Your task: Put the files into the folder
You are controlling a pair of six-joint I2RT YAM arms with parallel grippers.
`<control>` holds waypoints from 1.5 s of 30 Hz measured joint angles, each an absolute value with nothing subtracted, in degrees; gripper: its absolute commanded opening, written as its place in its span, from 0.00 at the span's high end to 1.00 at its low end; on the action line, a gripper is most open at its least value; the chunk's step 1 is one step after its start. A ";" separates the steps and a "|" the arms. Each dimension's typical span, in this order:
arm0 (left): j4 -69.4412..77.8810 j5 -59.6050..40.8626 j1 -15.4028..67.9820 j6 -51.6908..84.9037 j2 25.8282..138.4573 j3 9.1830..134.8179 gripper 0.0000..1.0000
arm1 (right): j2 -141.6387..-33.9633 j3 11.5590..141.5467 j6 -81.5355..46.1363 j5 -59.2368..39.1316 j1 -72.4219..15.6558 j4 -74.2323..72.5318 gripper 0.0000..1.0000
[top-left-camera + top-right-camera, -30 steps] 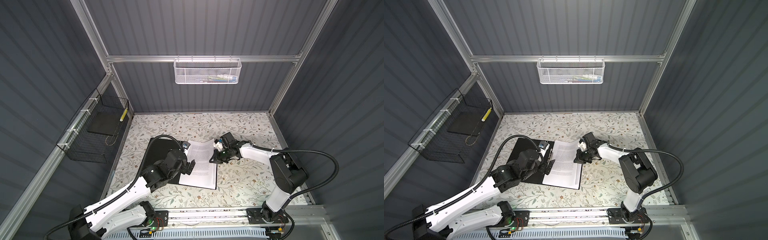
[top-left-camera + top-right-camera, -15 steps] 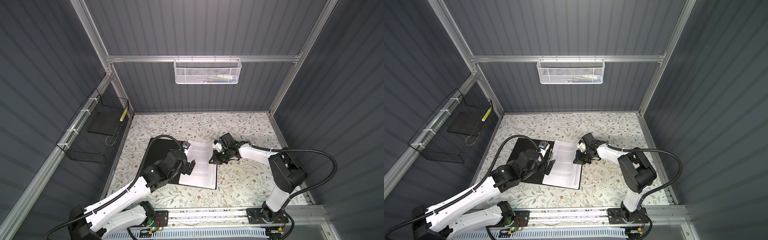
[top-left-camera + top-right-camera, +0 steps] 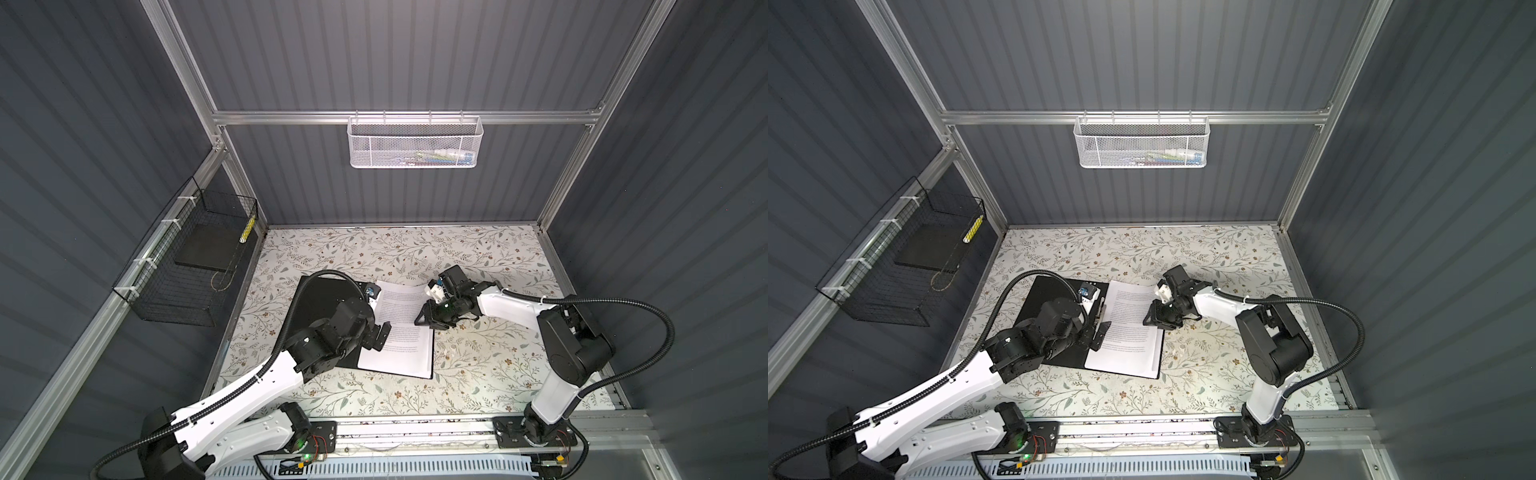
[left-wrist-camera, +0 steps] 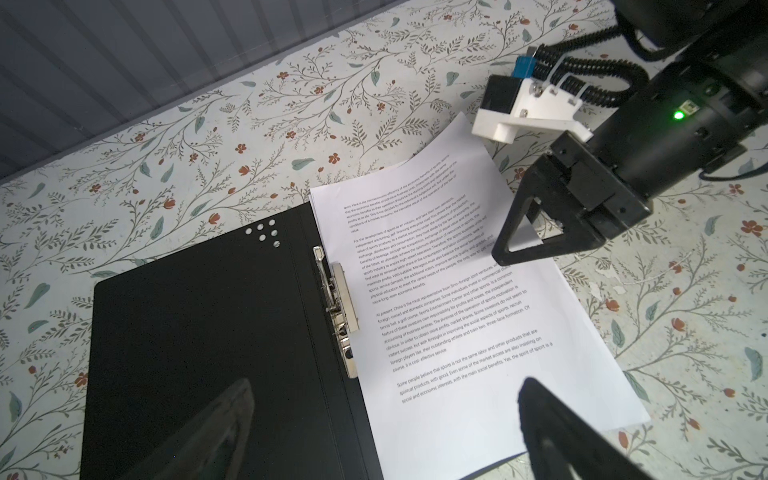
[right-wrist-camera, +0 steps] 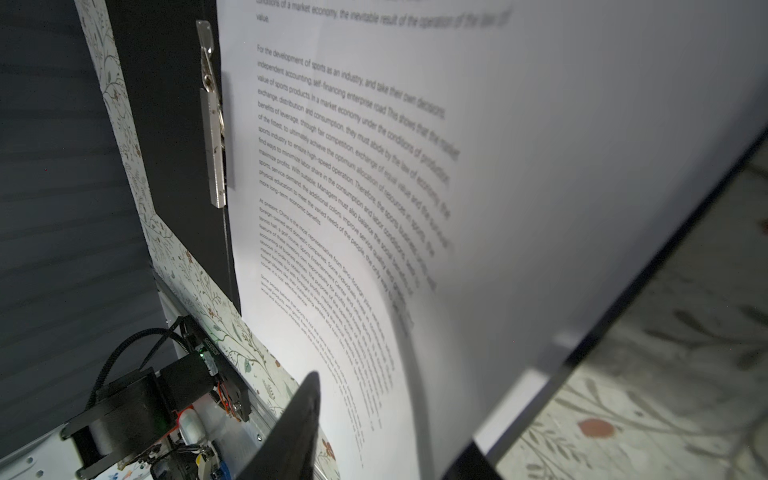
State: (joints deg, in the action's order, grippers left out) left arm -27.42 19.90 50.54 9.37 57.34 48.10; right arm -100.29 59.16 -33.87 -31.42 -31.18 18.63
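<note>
The folder (image 3: pixel 320 299) (image 3: pixel 1046 299) lies open on the table, black inside, with a metal spine clip (image 4: pixel 340 307) (image 5: pixel 214 137). The files (image 3: pixel 405 332) (image 3: pixel 1133 328) (image 4: pixel 457 311) (image 5: pixel 457 208), white printed sheets, lie on its right half beside the clip. My right gripper (image 3: pixel 422 322) (image 3: pixel 1148 320) (image 4: pixel 511 249) (image 5: pixel 395 419) is low at the sheets' right edge, open, with the paper's edge between its fingers. Above the folder's near part hovers my left gripper (image 3: pixel 380 332) (image 3: pixel 1100 332) (image 4: pixel 386 390), open and holding nothing.
A white mesh basket (image 3: pixel 415 143) hangs on the back wall. A black wire basket (image 3: pixel 195 266) is fixed to the left wall. The arms' rail (image 3: pixel 415 428) runs along the front edge. Floral tabletop (image 3: pixel 478 374) lies around the folder.
The right gripper's jaws have parted at the sheets' right edge. Both arms stay almost where they were, and the sheets' raised far right corner has sunk flatter.
</note>
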 measured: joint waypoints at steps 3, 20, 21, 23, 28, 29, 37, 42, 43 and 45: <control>-28.91 18.17 48.60 11.07 57.80 49.60 0.00 | -100.01 59.48 -33.28 -29.02 -31.14 19.97 0.39; -25.78 -9.74 17.61 24.84 76.09 52.40 0.00 | -91.98 46.26 -35.99 -15.44 -30.04 5.54 0.01; -25.23 -10.39 17.15 25.19 77.17 52.36 0.00 | -92.47 45.25 -36.84 -15.75 -30.24 4.01 0.01; -23.77 -11.66 16.97 25.56 79.33 52.34 0.00 | -92.73 44.51 -38.04 -16.62 -30.48 0.49 0.01; -21.85 -15.07 16.99 25.76 86.19 52.34 0.00 | -94.15 43.18 -40.38 -19.84 -30.74 -6.15 0.01; -21.76 -15.79 16.99 25.76 87.09 52.34 0.00 | -94.26 43.00 -40.60 -20.32 -30.74 -6.83 0.01; -21.23 -22.52 17.32 25.54 91.33 51.77 0.00 | -94.48 42.28 -42.70 -21.89 -30.74 -8.91 0.01; -20.36 -24.82 19.00 25.56 91.92 50.00 0.00 | -95.94 43.59 -43.83 -22.13 -30.22 -9.41 0.01; -20.10 -25.17 19.66 25.54 92.18 49.91 0.00 | -96.18 43.86 -44.14 -22.17 -30.00 -9.45 0.01; -19.07 -25.65 20.73 25.56 92.29 49.78 0.00 | -96.40 44.01 -44.64 -22.41 -29.54 -9.54 0.01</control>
State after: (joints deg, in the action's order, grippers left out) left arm -19.07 -25.65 20.73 25.56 92.29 49.78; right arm -96.40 44.01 -44.64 -22.41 -29.54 -9.54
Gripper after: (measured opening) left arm 0.997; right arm 0.989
